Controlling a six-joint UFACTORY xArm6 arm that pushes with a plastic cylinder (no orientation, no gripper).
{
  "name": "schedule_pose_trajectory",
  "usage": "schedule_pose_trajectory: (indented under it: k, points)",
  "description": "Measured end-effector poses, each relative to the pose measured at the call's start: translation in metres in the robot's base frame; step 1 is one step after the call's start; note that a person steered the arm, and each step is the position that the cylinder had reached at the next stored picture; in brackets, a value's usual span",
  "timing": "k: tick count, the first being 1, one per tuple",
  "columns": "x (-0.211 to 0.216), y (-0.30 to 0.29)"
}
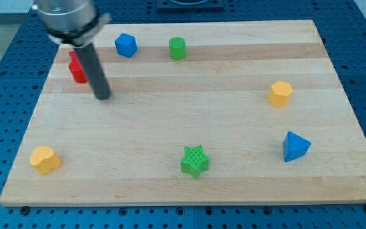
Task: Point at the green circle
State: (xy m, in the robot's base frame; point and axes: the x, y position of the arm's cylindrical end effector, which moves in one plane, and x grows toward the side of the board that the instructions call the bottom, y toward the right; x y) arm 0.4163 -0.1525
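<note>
1. Our arm carries no gripper, so nothing stands apart, together or clamped; we work with a plain dark rod, and my tip [103,97] rests on the wooden worktop [170,178] toward the view's upper left.
2. The tip sits just to the right of the red block [76,69], whose shape the rod partly hides, and below-left of the blue block [126,45].
3. The green circle [177,48] stands upright near the view's top edge, just right of the blue block and well apart from the tip, up and to its right.
4. We judge the circle a small, light, stiff piece with a smooth side; on smooth wood it should slide readily at any nudge. Pointing needs no hold on it, so we would stop just short of its near side.
5. Elsewhere lie a green star [195,161], a blue triangle [295,147], a yellow block [281,93] at the right, and a yellow heart-like block [45,159] at the lower left.
</note>
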Motion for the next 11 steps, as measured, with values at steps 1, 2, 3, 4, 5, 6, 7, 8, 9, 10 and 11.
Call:
schedule_pose_trajectory:
  k: [1, 2, 3, 4, 5, 6, 7, 8, 9, 10, 11]
  points:
    - [0.001, 0.079]
    - [0.001, 0.138]
    - [-0.004, 0.185]
    - [-0.019, 0.205]
    - [-0.038, 0.227]
    - [-0.061, 0.244]
    - [-0.099, 0.244]
    - [-0.143, 0.242]
    - [-0.172, 0.219]
    - [-0.193, 0.182]
    - [-0.191, 0.158]
